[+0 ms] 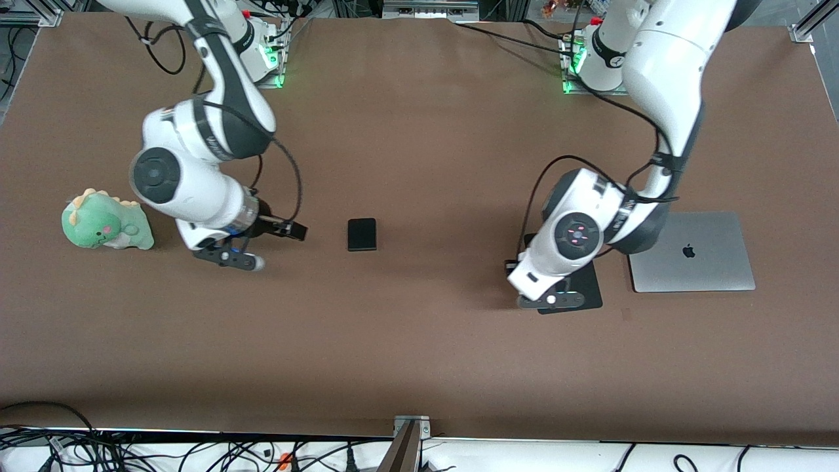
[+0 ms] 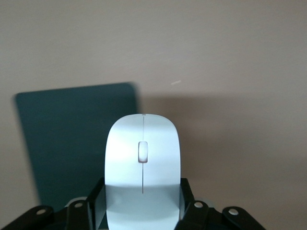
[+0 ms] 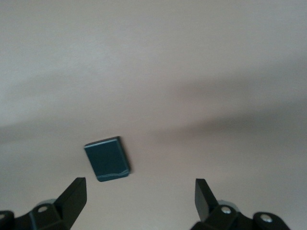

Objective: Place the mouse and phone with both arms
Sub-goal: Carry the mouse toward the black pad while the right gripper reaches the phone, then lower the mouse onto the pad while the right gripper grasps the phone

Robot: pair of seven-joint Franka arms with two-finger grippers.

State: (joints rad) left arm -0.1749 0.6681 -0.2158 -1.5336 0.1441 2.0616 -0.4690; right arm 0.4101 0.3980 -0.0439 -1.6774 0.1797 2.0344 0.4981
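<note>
Black phone lies flat on the tabletop beside the wide-open, empty right gripper, toward the left arm's end; left gripper clasps the mouse.

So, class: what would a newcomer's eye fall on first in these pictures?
Probably the white mouse, held in the left end effector over the black pad beside the laptop. Next, the phone lying alone mid-table, with the right end effector open above the table between it and the green plush dinosaur.
</note>
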